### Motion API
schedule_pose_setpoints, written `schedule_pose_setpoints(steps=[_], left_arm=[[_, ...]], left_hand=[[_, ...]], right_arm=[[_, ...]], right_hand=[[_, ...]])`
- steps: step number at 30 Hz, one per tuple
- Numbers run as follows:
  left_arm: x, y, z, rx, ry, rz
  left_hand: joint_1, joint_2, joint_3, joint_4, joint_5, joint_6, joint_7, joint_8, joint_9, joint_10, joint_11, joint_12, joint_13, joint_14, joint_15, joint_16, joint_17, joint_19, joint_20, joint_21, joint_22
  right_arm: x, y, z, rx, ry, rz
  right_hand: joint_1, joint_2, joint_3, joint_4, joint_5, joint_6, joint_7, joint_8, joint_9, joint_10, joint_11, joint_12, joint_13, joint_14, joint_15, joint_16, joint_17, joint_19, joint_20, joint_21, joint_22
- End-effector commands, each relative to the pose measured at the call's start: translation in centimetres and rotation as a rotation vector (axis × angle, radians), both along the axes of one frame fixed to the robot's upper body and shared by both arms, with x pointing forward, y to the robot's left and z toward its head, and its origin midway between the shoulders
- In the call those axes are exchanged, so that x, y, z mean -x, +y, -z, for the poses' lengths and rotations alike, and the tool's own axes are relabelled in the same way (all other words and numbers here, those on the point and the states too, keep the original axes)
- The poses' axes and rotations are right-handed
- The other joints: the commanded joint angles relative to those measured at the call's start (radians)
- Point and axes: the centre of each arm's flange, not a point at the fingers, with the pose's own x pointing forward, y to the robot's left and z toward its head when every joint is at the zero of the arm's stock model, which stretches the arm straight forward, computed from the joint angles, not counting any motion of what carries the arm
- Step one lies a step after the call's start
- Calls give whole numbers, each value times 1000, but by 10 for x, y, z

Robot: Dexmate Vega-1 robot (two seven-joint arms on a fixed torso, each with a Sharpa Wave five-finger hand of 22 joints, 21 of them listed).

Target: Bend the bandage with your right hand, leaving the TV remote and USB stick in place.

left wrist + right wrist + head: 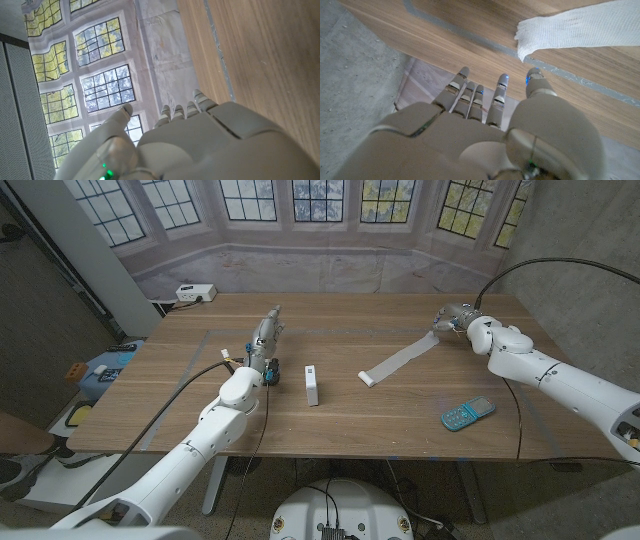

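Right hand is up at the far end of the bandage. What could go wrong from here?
1. The right hand sits at the bandage's far end, not visibly gripping it; a poor pinch could drag the whole strip rather than bend it.
2. Dragging could slide its rolled near end toward the white USB stick.
3. The right forearm passes to the right of the blue TV remote; moving it left might nudge the remote.

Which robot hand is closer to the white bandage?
The right robot hand. It is at the far end of the bandage, right by its tip. The left robot hand is across the table, beyond the white USB stick.
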Motion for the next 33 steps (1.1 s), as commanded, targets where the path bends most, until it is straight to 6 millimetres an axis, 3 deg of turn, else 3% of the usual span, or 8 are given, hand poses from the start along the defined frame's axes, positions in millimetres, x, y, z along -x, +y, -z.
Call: schedule_pose_setpoints(steps=[1,19,33], left_arm=[[0,-4,-1,4,-1,6],[-1,-4,2,8,7,6],[-4,-7,3,3,11,17]], left_hand=[[-8,-1,8,0,1,6,1,2,4,4,3,0,2,1,2,-2,1,4,2,4,3],[-11,-1,10,0,1,7,2,1,4,5,4,0,2,2,1,-2,2,5,2,4,3],[-12,-1,12,-1,1,12,1,2,4,4,5,-1,2,2,2,-3,1,4,2,3,3]], right_arm=[[-11,-1,2,10,-3,2],[-20,8,6,20,9,-8],[-19,9,15,22,-2,-5]], right_hand=[[14,0,5,-7,10,19,2,8,5,7,-3,7,0,11,-8,7,2,7,-4,4,3],[28,-4,5,-4,11,49,3,13,6,11,-2,9,0,15,-11,9,4,10,-6,4,3],[44,-7,3,1,13,112,-2,30,8,25,-8,13,-1,22,-14,12,5,16,-7,4,3]])
